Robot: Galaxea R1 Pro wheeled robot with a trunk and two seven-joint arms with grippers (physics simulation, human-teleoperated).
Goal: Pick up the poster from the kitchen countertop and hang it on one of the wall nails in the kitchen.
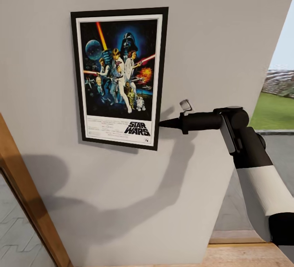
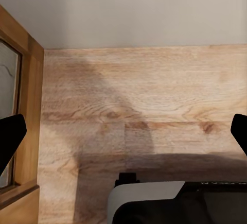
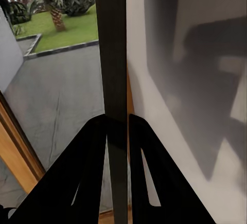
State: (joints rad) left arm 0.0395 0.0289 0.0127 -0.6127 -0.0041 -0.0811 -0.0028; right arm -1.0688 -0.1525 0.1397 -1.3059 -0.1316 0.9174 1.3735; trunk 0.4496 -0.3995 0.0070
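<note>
Pinching the poster's edge, the jaws of the right gripper [image 3: 117, 131] are standing nearly closed in the right wrist view, their two black fingers [image 3: 87, 172] pressing either side of the thin dark frame edge that is running straight between them. On the left arm the jaws are standing wide apart with nothing between them: the left gripper [image 2: 123, 136] is showing one black fingertip at 9 o'clock and the other at 3 o'clock of the left wrist view, hanging over the pale wooden floor [image 2: 144, 100], where a broad shadow is falling. A wooden door frame [image 2: 31, 105] is running along the floor's 9 o'clock side, and the grey wall is meeting the boards farther off.

In the head view, the right arm [image 1: 261, 177] is coming in from 4 o'clock, white and black, and bending toward the poster. Its gripper [image 1: 163, 123] is touching the lower right edge of the frame. The poster [image 1: 119, 77] is held just off the light-grey wall [image 1: 212, 34], slightly tilted, at about 11 o'clock of centre, casting a shadow below. Beyond the wall's edge, at 3 o'clock, green grass [image 1: 273, 111] is showing outdoors.
</note>
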